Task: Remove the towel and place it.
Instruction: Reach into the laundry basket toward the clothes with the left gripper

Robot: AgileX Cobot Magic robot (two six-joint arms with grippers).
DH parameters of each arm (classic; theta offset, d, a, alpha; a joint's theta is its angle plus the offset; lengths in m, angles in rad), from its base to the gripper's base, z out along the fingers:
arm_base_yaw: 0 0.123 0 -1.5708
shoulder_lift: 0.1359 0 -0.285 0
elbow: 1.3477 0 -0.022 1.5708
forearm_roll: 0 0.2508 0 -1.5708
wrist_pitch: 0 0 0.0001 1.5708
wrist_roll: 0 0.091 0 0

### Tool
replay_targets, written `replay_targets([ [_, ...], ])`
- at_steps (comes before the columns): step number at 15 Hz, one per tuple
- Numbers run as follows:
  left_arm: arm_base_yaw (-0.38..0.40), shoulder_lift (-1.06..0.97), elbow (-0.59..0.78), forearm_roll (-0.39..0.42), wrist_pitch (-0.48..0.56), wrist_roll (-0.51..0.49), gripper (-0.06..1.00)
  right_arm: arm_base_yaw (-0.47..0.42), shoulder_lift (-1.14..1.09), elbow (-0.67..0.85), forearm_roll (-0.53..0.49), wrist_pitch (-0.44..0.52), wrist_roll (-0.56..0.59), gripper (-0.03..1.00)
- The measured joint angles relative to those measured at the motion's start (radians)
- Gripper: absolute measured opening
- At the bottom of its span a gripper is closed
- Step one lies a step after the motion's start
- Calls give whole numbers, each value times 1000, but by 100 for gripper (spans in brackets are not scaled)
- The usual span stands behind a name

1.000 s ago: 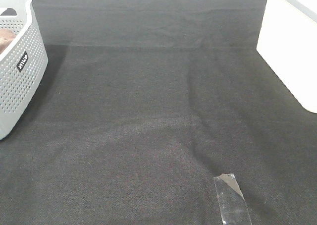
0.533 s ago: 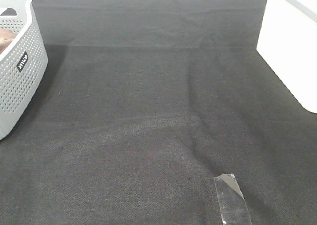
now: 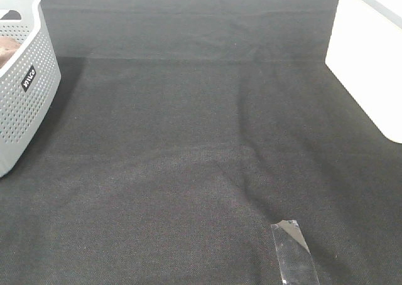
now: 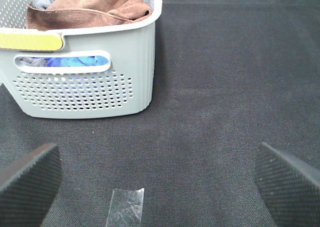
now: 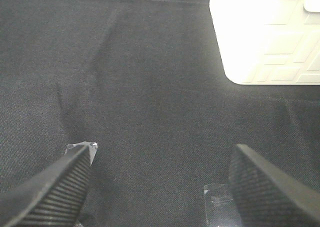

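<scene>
The brown towel lies bunched in the grey perforated basket, on top of a blue item. In the exterior high view only a sliver of the towel shows inside the basket at the far left. My left gripper is open and empty, a short way in front of the basket above the black cloth. My right gripper is open and empty above the black cloth. Neither gripper shows in the exterior high view.
A white box stands at the right edge and shows in the right wrist view. Strips of clear tape lie on the black table cloth; one shows in the left wrist view.
</scene>
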Motion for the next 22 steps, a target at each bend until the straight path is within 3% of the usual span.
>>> replay_targets([
  [18, 0, 0, 0, 0, 0, 0, 99, 0, 0, 0, 0, 0, 0, 73],
  [20, 0, 3, -24, 0, 4, 54, 99, 0, 0, 0, 0, 0, 0, 73],
  [22, 0, 94, -150, 22, 25, 203, 99, 0, 0, 0, 0, 0, 0, 73],
])
